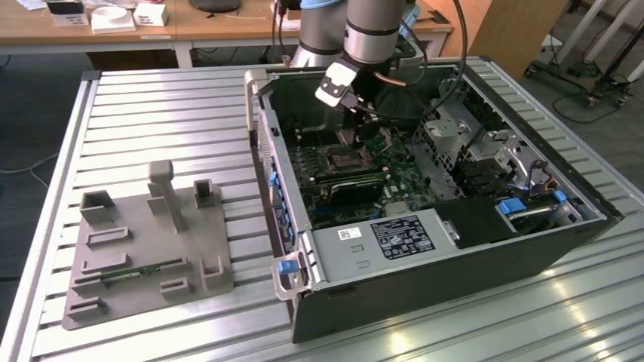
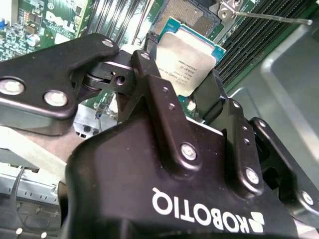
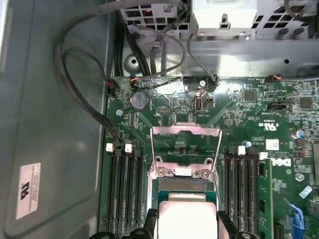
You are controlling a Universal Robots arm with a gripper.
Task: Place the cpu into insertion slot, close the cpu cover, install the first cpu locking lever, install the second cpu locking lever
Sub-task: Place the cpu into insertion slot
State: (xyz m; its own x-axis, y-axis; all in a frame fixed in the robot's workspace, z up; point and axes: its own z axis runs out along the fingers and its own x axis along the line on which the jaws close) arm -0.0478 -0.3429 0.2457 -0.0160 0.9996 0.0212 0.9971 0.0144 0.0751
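Note:
My gripper [image 2: 183, 62] is shut on the cpu [image 2: 185, 56], a flat square chip with a silvery top, clamped by two opposite edges between black fingers [image 2: 149, 59]. It hangs low over the insertion slot [image 2: 192, 17], whose dark contact field shows just past the chip's edge. In the first wrist view the cpu [image 3: 187, 216] covers part of the insertion slot [image 3: 187, 185], and the cpu cover [image 3: 185, 131] stands swung up and open behind it. A thin metal locking lever [image 2: 269, 18] lies loose beside the socket. In the exterior view the gripper [image 1: 351, 137] reaches down into the open computer case [image 1: 292, 249] above the slot [image 1: 342, 160].
Black memory slots [image 3: 124, 189] flank the socket on both sides. Black cables [image 3: 75, 74] loop along the case wall. A metal drive cage [image 1: 473, 147] and a power supply [image 1: 393, 237] sit inside the case. A grey fixture plate [image 1: 141, 249] lies on the slatted table at the exterior view's left.

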